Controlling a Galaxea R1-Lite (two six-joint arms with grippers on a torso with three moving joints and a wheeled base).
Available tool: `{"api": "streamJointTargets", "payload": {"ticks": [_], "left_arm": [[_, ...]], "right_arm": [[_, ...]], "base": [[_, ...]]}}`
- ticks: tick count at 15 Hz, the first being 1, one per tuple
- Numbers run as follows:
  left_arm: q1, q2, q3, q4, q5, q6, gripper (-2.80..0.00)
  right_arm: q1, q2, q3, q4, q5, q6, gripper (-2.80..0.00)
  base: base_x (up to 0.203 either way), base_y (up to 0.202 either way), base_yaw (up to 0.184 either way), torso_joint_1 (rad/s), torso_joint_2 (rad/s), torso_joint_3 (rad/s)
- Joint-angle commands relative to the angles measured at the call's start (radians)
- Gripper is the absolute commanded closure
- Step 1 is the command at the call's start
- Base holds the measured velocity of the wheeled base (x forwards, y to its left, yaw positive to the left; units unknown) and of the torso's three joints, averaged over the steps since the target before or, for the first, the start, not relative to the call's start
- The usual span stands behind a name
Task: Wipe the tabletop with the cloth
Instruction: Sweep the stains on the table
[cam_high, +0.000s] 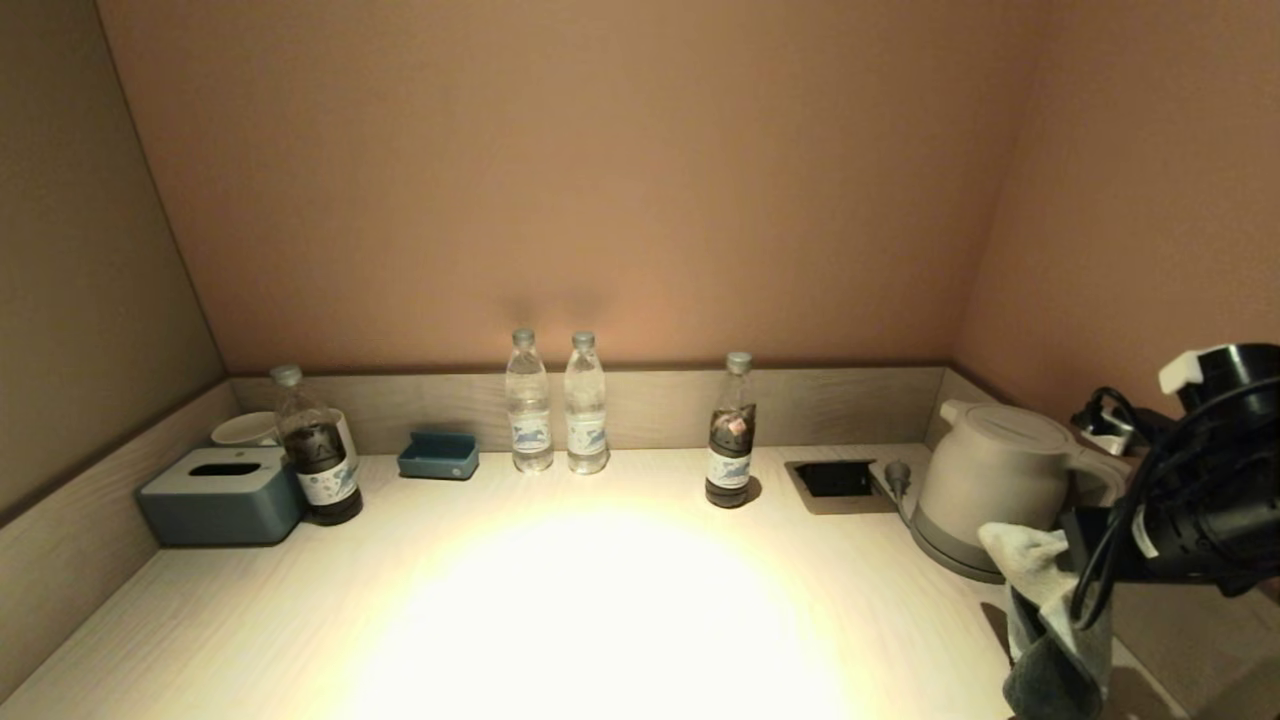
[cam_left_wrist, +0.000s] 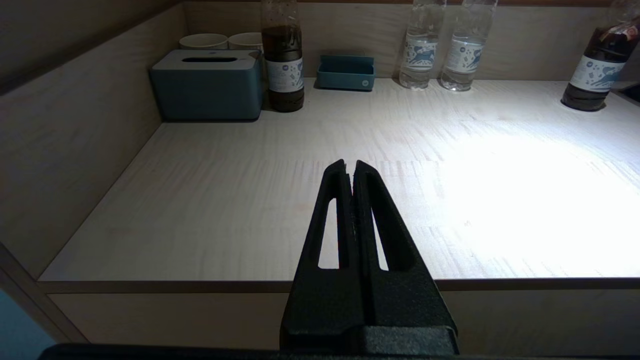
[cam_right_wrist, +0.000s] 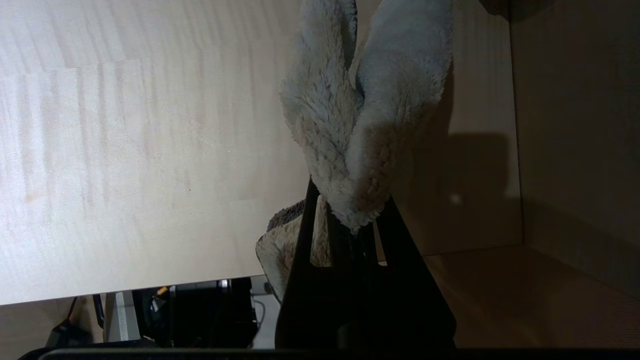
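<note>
Fleecy grey-white cloth (cam_high: 1040, 600): hanging bunched at the near right corner, above the tabletop (cam_high: 600, 600), not yet pressed flat. Right gripper (cam_right_wrist: 356, 225): clenching the cloth's folds between its fingers. Left gripper (cam_left_wrist: 351, 172): sitting parked off the near left edge, jaws pressed together on nothing. Handling note, as judgement: lowering until the fleece is spreading broadly, then sweeping leftward across the open middle with even pressure. Obstacles: kettle (cam_high: 990, 485) just beyond the cloth, dark bottle (cam_high: 731, 435) and clear bottles (cam_high: 556, 410) along the far wall; strokes ought to be stopping short.
</note>
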Motion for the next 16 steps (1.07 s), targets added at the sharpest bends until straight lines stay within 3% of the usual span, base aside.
{"api": "streamJointTargets", "payload": {"ticks": [1,9,16], "left_arm": [[0.000,0.000,0.000,0.000,0.000,-0.002,0.00],[0.000,0.000,0.000,0.000,0.000,-0.001,0.00],[0.001,0.000,0.000,0.000,0.000,-0.001,0.00]], "right_arm": [[-0.026,0.012,0.011,0.001,-0.002,-0.002,0.00],[-0.112,0.185,-0.046,0.000,0.000,0.003,0.00],[-0.111,0.184,-0.060,-0.003,0.007,-0.003,0.00]], "base": [[0.000,0.000,0.000,0.000,0.00,0.000],[0.000,0.000,0.000,0.000,0.00,0.000],[0.000,0.000,0.000,0.000,0.00,0.000]]}}
